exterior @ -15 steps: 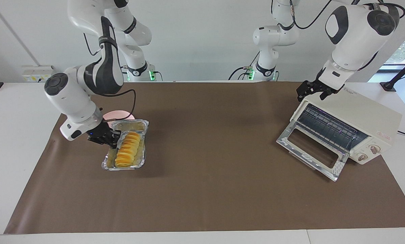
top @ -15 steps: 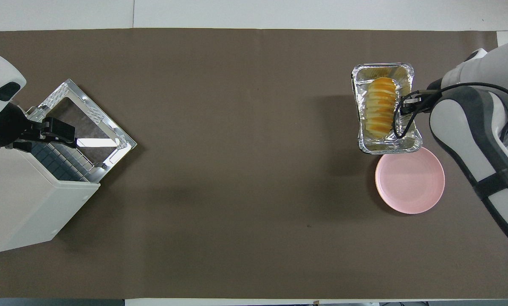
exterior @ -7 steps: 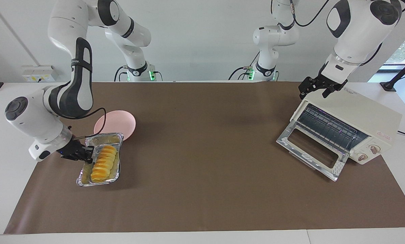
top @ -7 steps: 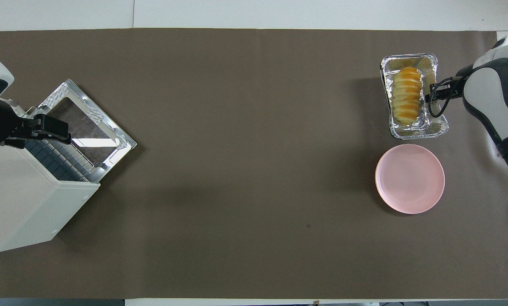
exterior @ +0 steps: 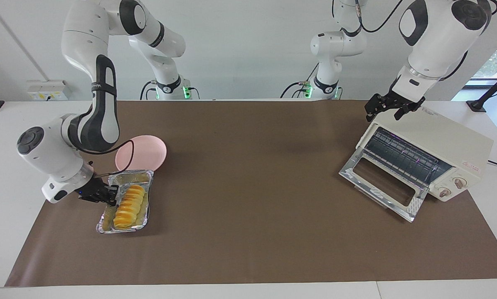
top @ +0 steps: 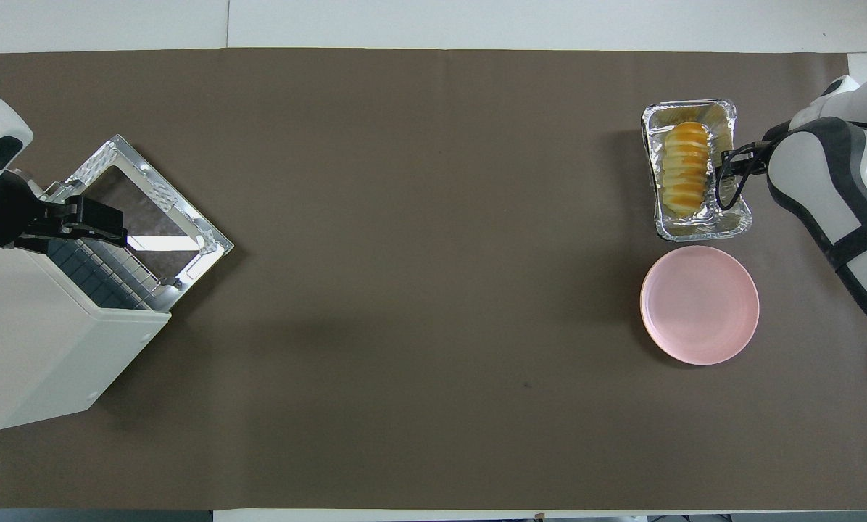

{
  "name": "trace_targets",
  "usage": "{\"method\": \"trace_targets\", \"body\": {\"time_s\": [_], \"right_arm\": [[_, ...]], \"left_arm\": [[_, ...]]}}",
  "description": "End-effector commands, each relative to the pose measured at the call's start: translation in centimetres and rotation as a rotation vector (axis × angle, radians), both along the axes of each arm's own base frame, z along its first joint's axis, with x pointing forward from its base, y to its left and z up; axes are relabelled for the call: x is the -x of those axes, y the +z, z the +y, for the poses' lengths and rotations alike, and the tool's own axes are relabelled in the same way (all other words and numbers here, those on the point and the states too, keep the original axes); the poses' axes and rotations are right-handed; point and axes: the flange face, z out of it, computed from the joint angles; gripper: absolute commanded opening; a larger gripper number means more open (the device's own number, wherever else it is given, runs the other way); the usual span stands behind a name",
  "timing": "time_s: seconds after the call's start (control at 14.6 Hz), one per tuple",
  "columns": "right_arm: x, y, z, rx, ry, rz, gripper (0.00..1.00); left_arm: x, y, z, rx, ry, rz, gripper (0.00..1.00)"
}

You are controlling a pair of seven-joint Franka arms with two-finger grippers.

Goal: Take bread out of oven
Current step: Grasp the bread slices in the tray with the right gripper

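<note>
Bread (exterior: 129, 201) lying in foil tray (exterior: 107, 226) just above tabletop (exterior: 248, 174), beside pink plate (exterior: 148, 149). Right hand (exterior: 112, 198) clamped on tray rim. Left hand (exterior: 390, 109) spread wide over open oven (exterior: 444, 141).

Plain pale grey wall (exterior: 248, 45) along the top, daylit window (exterior: 495, 58) at one edge. Long white table (exterior: 7, 174) under a flat brown paper sheet (exterior: 248, 174); white socket box (exterior: 47, 89) at the wall.

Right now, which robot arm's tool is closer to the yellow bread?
The right one. The right tool is shut on the rim of the foil tray holding the bread, right beside it. The left tool hangs open over the oven, at the table's other end.
</note>
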Motion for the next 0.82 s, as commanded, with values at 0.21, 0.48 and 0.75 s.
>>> {"method": "trace_targets", "body": {"time_s": [0.21,0.48,0.75], "right_arm": [[1.7,-0.7,0.0,0.007,0.036,0.004,0.0],[1.7,-0.6,-0.1,0.007,0.03,0.013,0.88],[1.4,1.3,1.0,0.009,0.04,0.005,1.0]], "left_arm": [[0.3,0.5,-0.1,0.01,0.004,-0.004,1.0],[0.4,0.6,-0.1,0.01,0.004,-0.007,1.0],[0.6,0.9,0.5,0.009,0.016,-0.009,1.0]]}}
